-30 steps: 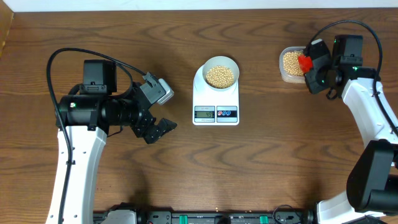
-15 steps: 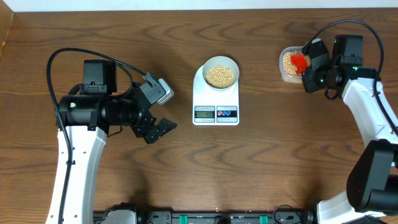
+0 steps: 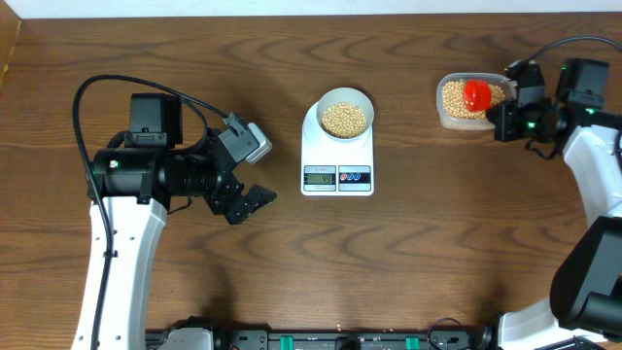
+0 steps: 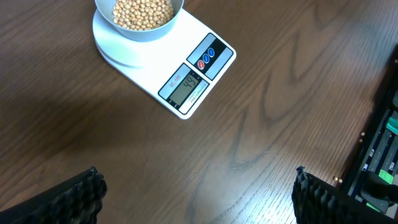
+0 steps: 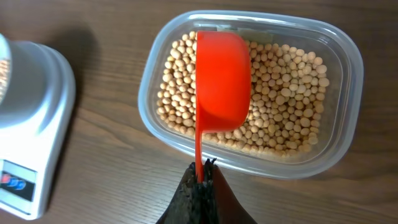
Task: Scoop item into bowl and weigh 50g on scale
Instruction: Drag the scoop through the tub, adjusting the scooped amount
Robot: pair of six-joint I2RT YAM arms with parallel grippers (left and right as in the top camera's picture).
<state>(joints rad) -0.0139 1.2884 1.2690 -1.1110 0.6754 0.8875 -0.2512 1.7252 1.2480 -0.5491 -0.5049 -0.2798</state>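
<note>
The pale blue-grey bowl (image 3: 344, 116) holds tan beans (image 3: 344, 119) and sits on the white scale (image 3: 337, 156); both also show in the left wrist view, the bowl (image 4: 140, 25) on the scale (image 4: 180, 68), whose display is lit. My right gripper (image 5: 202, 177) is shut on the handle of a red scoop (image 5: 222, 81), whose cup is tipped on its side over the beans (image 5: 286, 81) in the clear tub (image 5: 336, 143). Overhead, the scoop (image 3: 476, 92) is held above the tub (image 3: 444, 115) at the far right. My left gripper (image 3: 251, 202) is open and empty, left of the scale.
The scale's edge (image 5: 37, 112) shows at the left of the right wrist view. Black equipment lines the table's front edge (image 3: 330, 340) and shows in the left wrist view (image 4: 379, 162).
My right gripper has drawn back to the right, and the red scoop has turned so its cup now lies over the beans in the tub. The left arm has not moved.
</note>
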